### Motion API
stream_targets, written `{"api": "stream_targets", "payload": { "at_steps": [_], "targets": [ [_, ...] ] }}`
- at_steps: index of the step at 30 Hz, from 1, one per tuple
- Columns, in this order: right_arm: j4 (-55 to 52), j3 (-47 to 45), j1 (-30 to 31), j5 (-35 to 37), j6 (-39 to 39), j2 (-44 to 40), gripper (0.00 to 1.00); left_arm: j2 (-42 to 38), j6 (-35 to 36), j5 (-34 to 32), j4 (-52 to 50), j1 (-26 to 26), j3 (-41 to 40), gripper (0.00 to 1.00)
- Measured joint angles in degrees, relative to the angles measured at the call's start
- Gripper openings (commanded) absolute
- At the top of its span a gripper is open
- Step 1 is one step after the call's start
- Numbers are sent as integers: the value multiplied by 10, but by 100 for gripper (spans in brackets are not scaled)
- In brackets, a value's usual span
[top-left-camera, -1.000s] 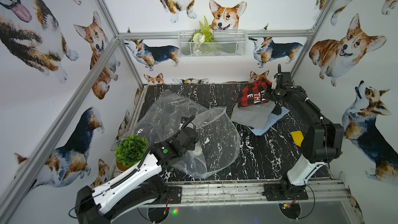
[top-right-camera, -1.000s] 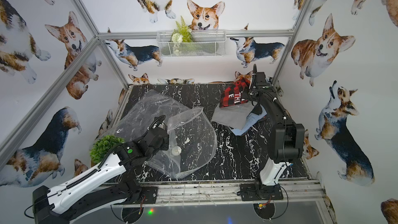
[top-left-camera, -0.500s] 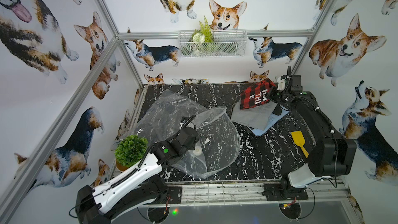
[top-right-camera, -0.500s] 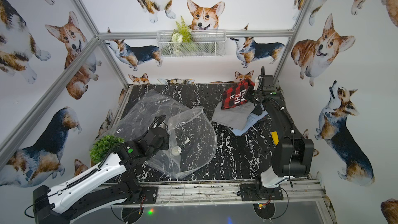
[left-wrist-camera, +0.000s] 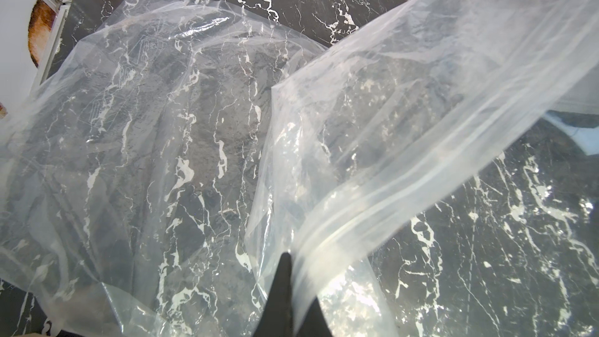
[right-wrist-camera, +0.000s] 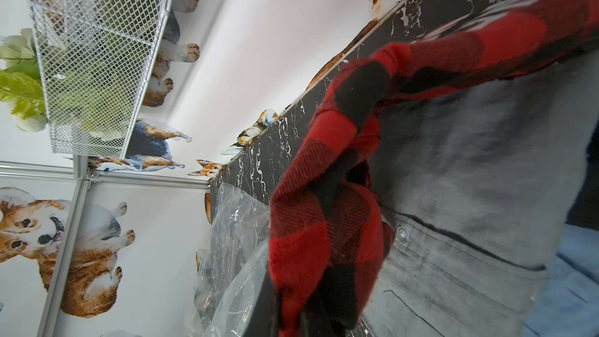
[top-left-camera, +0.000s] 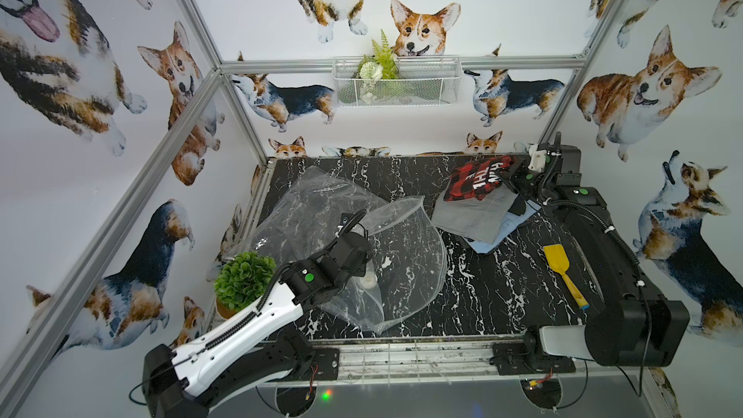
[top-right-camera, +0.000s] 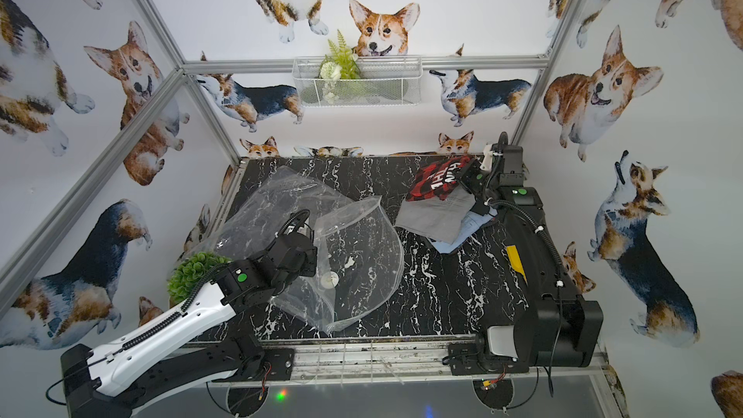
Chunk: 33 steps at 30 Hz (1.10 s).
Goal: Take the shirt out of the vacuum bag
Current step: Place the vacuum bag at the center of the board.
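Note:
The vacuum bag [top-left-camera: 313, 211] [top-right-camera: 277, 203] lies crumpled and see-through on the left half of the black marble table, with its round white valve [top-left-camera: 368, 281] near the front. My left gripper [left-wrist-camera: 291, 273] is shut on the bag's zip-seal edge [left-wrist-camera: 372, 202], holding it lifted. The shirt [top-left-camera: 474, 180] [top-right-camera: 436, 182], red-and-black plaid with white letters, is outside the bag at the back right. My right gripper [top-left-camera: 508, 178] [right-wrist-camera: 301, 316] is shut on the shirt [right-wrist-camera: 324, 222], which drapes over a grey garment.
A grey garment [top-left-camera: 470, 215] lies on a light blue one [top-left-camera: 494, 239] under the shirt. A yellow spatula [top-left-camera: 563, 271] lies along the right edge beside the right arm. A potted plant [top-left-camera: 243, 279] stands front left. A wire basket [top-left-camera: 396, 80] hangs on the back wall.
The right arm has folded down toward the right wall and front, uncovering the spatula. The shirt stays in its grip over the clothes pile. The left arm and bag have not moved.

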Motion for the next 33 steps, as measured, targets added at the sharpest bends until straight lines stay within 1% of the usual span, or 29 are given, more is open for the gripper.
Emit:
{"api": "stream_targets", "payload": {
  "at_steps": [5, 9, 13, 14, 18, 20, 22, 23, 25, 26, 27, 28, 29, 30, 31, 33],
  "targets": [
    [31, -88, 28, 6, 12, -52, 0, 10, 2, 5, 0, 0, 3, 0],
    [46, -166, 30, 12, 19, -80, 0, 18, 4, 10, 0, 0, 5, 0],
    [55, -211, 30, 24, 23, -119, 0, 25, 4, 13, -3, 0, 26, 0],
    [60, -216, 30, 24, 22, -123, 2, 26, 6, 13, -3, 0, 29, 0],
    [70, -247, 30, 32, 22, -132, 26, 28, 8, 17, -4, 0, 31, 0],
    [70, -268, 30, 34, 19, -142, 33, 28, 8, 18, -4, 0, 31, 2],
    [70, -281, 30, 34, 13, -146, 37, 28, 8, 19, -4, 0, 31, 10],
    [70, -285, 30, 34, 13, -146, 39, 28, 8, 19, -4, 0, 31, 17],
    [70, -286, 30, 34, 9, -145, 43, 28, 9, 21, -4, 0, 30, 43],
    [68, -285, 30, 34, 5, -145, 47, 28, 9, 21, -4, 0, 29, 56],
    [62, -281, 30, 34, -2, -146, 66, 28, 9, 21, -4, 0, 29, 71],
    [56, -278, 30, 36, -5, -149, 75, 28, 9, 21, -4, 0, 29, 85],
    [47, -272, 30, 38, -9, -157, 88, 28, 9, 20, -4, 0, 29, 99],
    [36, -264, 30, 43, -18, -168, 98, 27, 9, 19, -4, 0, 29, 100],
    [25, -252, 30, 53, -25, -178, 100, 27, 9, 16, -4, 0, 29, 100],
    [7, -221, 31, 62, -51, -184, 100, 26, 10, 11, -4, 0, 33, 100]
  ]
}}
